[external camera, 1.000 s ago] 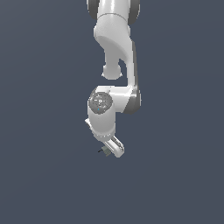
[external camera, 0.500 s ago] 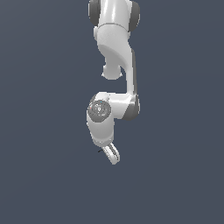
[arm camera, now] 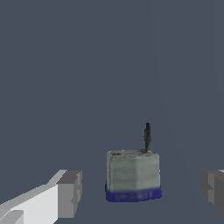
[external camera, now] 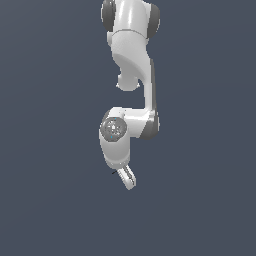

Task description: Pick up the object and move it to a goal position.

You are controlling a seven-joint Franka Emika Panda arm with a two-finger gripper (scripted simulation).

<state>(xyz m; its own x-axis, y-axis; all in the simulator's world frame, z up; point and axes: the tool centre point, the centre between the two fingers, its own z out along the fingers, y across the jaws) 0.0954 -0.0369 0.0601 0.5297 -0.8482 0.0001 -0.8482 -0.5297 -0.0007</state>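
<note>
In the wrist view the object (arm camera: 132, 177) is a small grey block with a dark blue band along one edge and a thin dark stub (arm camera: 147, 136) rising from it. It sits between the two fingers of my gripper (arm camera: 141, 190), which is open. One grey fingertip (arm camera: 70, 193) and the other (arm camera: 213, 188) stand apart from the block, with a gap on each side. In the exterior view my gripper (external camera: 128, 178) hangs at the end of the white arm, and only a tiny dark speck (external camera: 114, 172) shows beside it.
A plain dark grey-blue surface fills both views. The white arm (external camera: 132, 60) reaches in from the exterior view's upper edge. No other objects or edges show.
The wrist and gripper have shifted slightly downward in the exterior view. The hand now looks narrower, as if turned about its axis.
</note>
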